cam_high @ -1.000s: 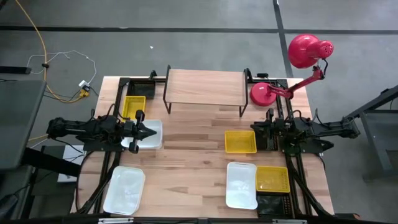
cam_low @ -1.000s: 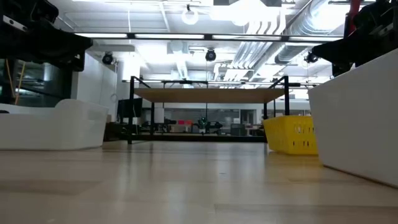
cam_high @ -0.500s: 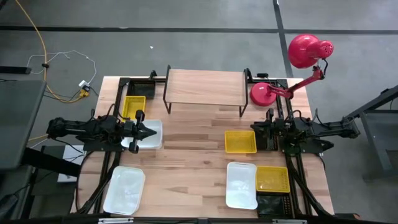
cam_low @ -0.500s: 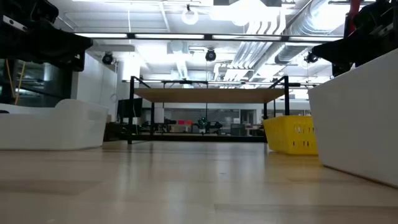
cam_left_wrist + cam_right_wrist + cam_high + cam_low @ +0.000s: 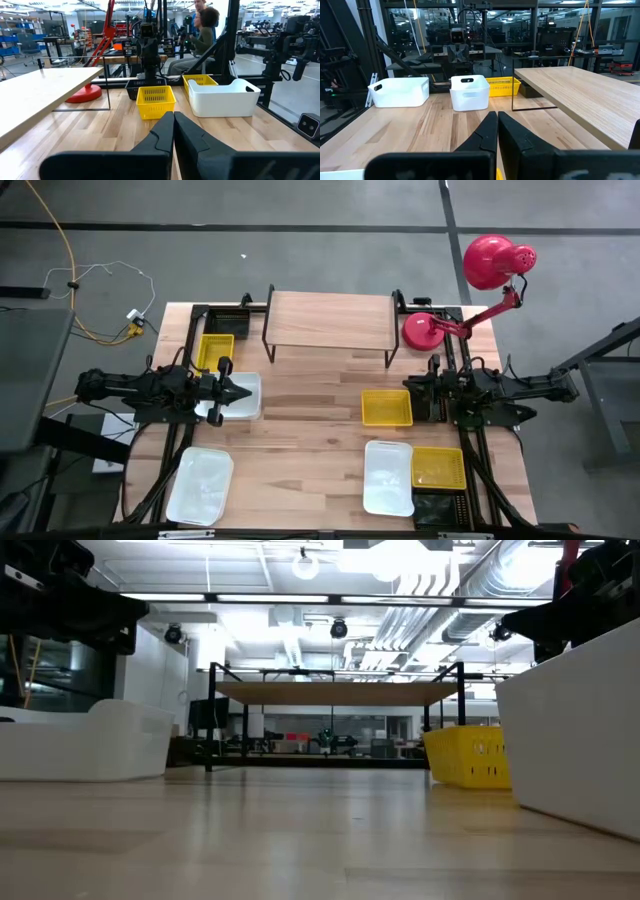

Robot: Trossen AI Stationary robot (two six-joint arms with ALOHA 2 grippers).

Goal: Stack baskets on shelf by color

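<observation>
Wooden table (image 5: 310, 435) spreading under everything, bearing the shelf (image 5: 328, 320) along its far edge, light top bare, nothing stacked on it yet

Taking the shelf as landmark: lying just off its left front leg, a yellow basket (image 5: 215, 350); sitting a little nearer than that, half hidden beneath the left arm, a white basket (image 5: 243, 396); resting well nearer still toward the table's near-left corner, another white basket (image 5: 200, 485). Lying in front of the shelf's right end, a yellow basket with a black one right beside it; grouping well nearer on the right, a white basket (image 5: 389, 477) touching a yellow one (image 5: 437, 467), with a black basket (image 5: 440, 508) just beyond them at the table's near edge. Standing just right of the shelf, a red lamp base (image 5: 421, 331), no part of the job

Hovering over the left white basket, left gripper (image 5: 240, 392) clenched tight, fingers pressed together, carrying nothing. Waiting just right of the yellow basket in front of the shelf, right gripper (image 5: 418, 386) likewise pinched closed and empty

Judging the baskets light, thin-walled plastic, stiff enough to hold shape yet likely flexing and sliding on smooth wood if nudged; probably nesting easily one inside another. Best pinching a short end wall at its rim, near the handle slot (image 5: 467, 80) showing in the right wrist view, one finger inside, one outside
</observation>
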